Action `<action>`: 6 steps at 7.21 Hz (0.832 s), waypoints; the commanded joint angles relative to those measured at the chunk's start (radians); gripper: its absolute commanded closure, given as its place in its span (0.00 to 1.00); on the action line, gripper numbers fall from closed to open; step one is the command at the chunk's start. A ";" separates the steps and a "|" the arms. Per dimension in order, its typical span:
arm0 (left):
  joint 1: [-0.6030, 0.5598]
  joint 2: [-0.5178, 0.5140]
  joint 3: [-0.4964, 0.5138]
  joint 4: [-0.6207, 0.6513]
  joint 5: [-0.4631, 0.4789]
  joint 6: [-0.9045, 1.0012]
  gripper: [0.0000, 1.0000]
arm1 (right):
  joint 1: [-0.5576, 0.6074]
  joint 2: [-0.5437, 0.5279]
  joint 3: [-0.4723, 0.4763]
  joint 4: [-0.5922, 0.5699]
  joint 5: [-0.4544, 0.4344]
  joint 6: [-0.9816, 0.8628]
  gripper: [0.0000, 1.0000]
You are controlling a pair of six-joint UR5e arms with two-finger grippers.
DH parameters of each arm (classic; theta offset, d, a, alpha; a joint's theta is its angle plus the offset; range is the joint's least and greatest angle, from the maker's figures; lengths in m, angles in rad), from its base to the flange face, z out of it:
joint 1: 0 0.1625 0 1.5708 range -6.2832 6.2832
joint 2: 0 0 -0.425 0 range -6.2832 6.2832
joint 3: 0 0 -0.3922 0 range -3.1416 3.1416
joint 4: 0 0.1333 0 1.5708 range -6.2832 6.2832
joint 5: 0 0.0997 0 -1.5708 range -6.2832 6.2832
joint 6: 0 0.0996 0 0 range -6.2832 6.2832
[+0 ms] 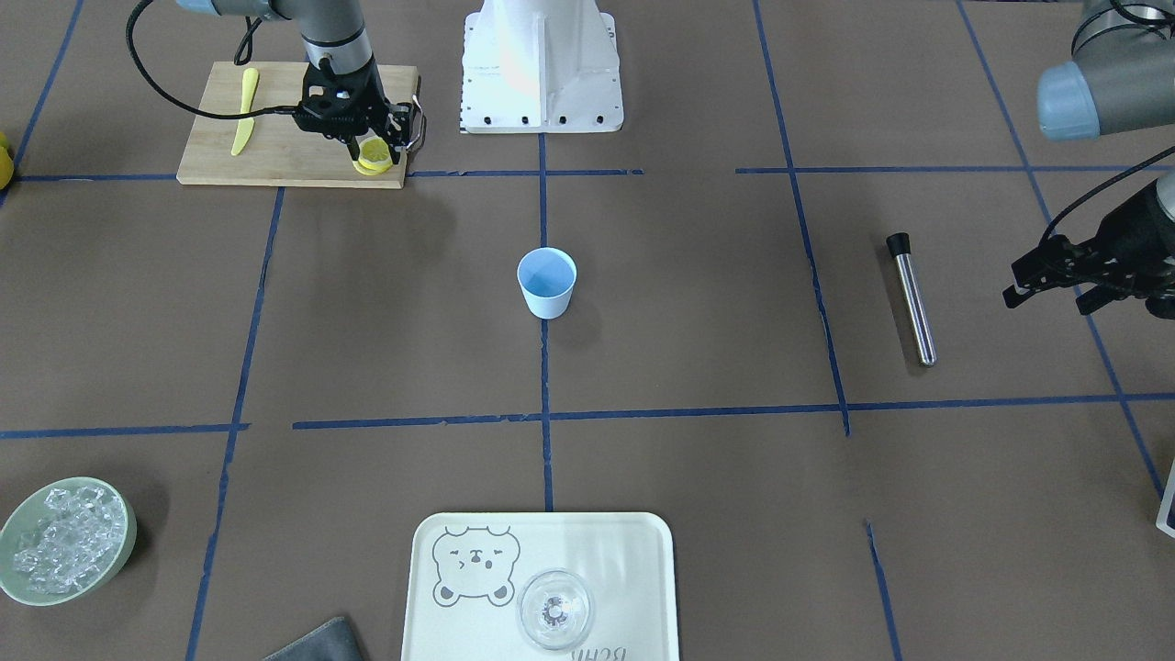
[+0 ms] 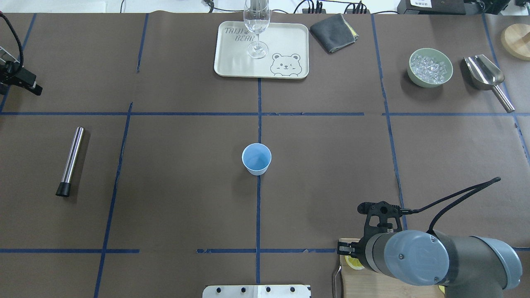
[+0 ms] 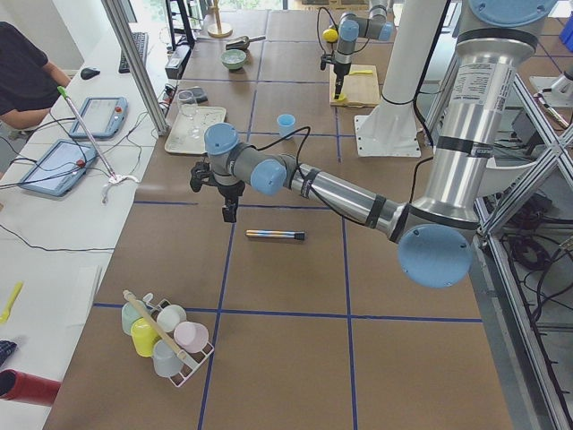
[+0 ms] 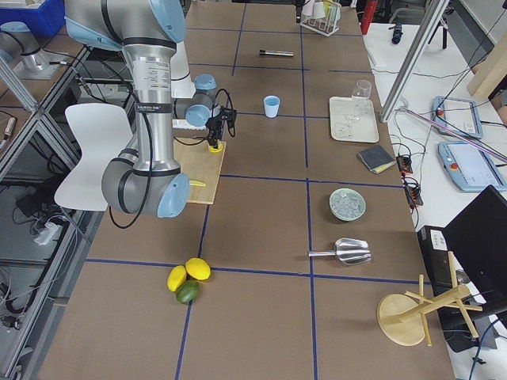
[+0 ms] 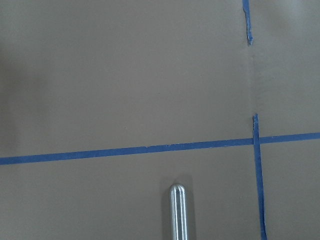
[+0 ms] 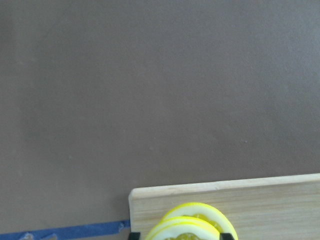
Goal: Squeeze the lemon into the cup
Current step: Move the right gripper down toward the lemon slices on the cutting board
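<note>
On the pale wooden board's (image 1: 294, 138) corner, the thin round yellow lemon slice (image 6: 182, 230) lies between the fingers (image 6: 133, 236) of the right gripper (image 1: 375, 154); whether clamped, I cannot tell.

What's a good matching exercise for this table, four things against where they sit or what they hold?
Things:
1 cup
2 knife
3 glass
4 bowl

Matches:
A on the tray
B on the wooden board
C holds ice
D on a blue tape line, mid-table

Pairs: 1-D, 2-B, 3-A, 4-C
</note>
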 commanded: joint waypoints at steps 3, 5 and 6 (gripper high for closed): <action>0.000 0.000 -0.003 0.000 0.000 -0.011 0.00 | 0.001 -0.032 0.040 -0.004 0.004 0.000 0.39; 0.000 0.000 -0.012 0.000 0.000 -0.014 0.00 | -0.006 -0.026 0.020 -0.004 -0.001 0.000 0.05; 0.000 0.000 -0.014 0.000 0.000 -0.014 0.00 | -0.008 -0.017 0.006 -0.002 -0.002 0.000 0.05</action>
